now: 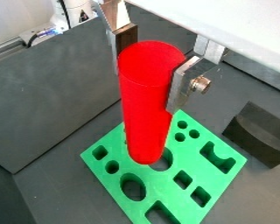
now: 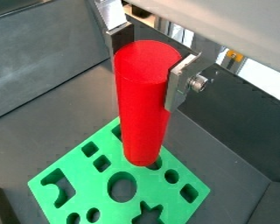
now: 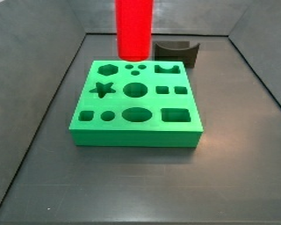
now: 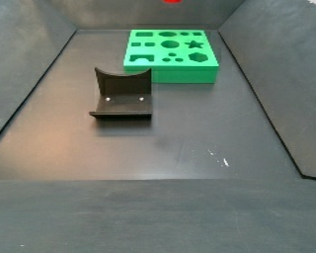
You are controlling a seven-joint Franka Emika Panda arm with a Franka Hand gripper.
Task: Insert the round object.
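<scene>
My gripper (image 1: 152,63) clamps the tall glossy red cylinder (image 1: 146,101) between its silver fingers (image 1: 185,80), hanging upright above the green plastic block (image 1: 166,171) below my jaws

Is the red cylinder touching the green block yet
No. In both wrist views the end effector holds the red cylinder upright over the green block, and the side views show its lower end still above the block.

End effector (image 1: 152,54) holding round object (image 1: 146,101) above block (image 1: 166,171)
</scene>
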